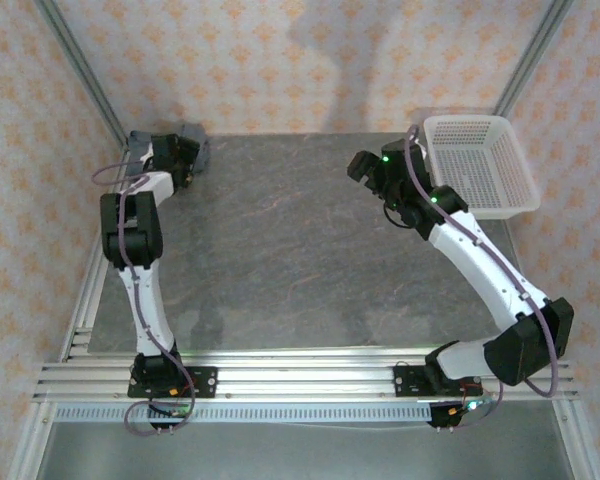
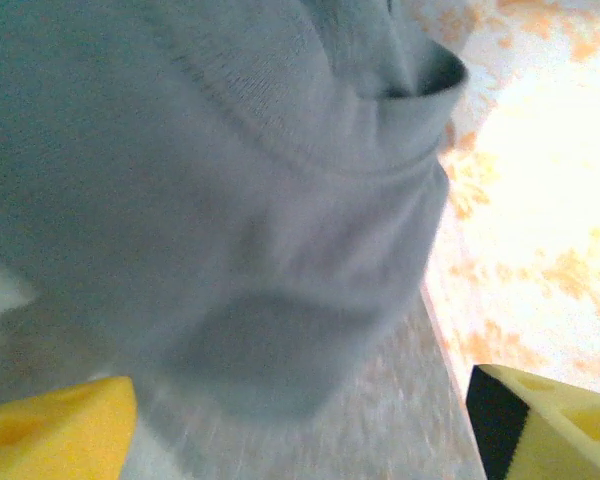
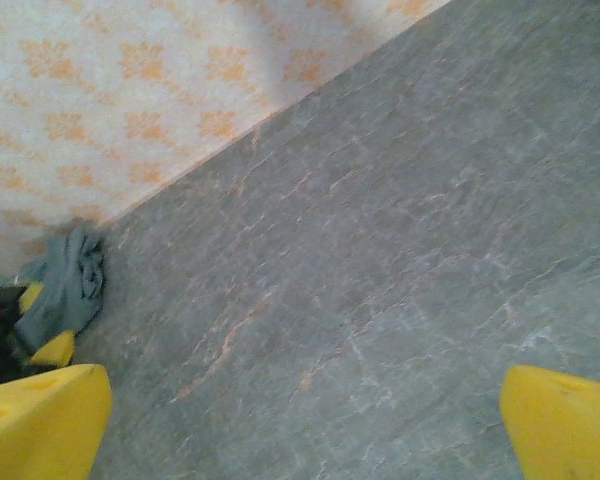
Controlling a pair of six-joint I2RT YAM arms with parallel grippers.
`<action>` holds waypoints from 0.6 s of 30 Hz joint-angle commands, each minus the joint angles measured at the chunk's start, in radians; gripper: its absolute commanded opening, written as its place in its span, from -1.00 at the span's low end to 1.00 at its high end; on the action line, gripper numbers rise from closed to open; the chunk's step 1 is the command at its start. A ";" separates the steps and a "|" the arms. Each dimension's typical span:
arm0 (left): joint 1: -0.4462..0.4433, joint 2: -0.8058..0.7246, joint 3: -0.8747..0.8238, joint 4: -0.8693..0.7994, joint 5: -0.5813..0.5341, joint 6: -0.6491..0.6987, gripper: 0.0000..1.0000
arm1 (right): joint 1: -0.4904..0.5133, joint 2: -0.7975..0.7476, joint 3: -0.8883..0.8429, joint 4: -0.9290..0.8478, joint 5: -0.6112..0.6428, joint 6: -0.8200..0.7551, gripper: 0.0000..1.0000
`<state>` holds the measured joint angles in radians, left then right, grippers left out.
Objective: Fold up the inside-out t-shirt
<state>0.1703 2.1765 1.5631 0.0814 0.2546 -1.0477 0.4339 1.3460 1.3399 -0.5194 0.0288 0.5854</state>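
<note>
The inside-out t-shirt (image 1: pixel 194 136) is a small slate-grey bunch in the table's far left corner, against the wall. Up close its soft folds and a hem (image 2: pixel 230 200) take up most of the left wrist view, and from the right wrist it is a distant clump (image 3: pixel 72 282). My left gripper (image 1: pixel 183 155) is right at the bunch and open; in its wrist view (image 2: pixel 300 430) the yellow fingers stand wide apart just below the cloth. My right gripper (image 1: pixel 365 166) hovers open over bare table (image 3: pixel 305 430), far from the shirt.
A white mesh basket (image 1: pixel 520 170) stands at the back right, close behind the right arm. Patterned walls (image 1: pixel 310 60) close off the back and sides. The grey stone tabletop (image 1: pixel 280 250) spreads between the arms.
</note>
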 commanded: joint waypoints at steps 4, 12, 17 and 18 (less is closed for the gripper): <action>-0.069 -0.641 -0.317 -0.083 -0.081 0.224 1.00 | -0.111 -0.157 -0.209 0.010 0.284 -0.091 0.99; -0.286 -1.109 -0.676 -0.327 -0.599 0.476 1.00 | -0.234 -0.184 -0.727 0.624 0.493 -0.444 0.99; -0.285 -1.269 -1.031 0.026 -0.530 0.703 1.00 | -0.259 0.097 -0.791 0.935 0.504 -0.536 0.99; -0.285 -1.276 -1.073 0.084 -0.518 0.746 1.00 | -0.264 0.140 -0.745 0.947 0.491 -0.569 1.00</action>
<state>-0.1162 0.9340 0.5812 -0.0044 -0.2253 -0.4896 0.1875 1.3994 0.5449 0.1726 0.4679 0.1314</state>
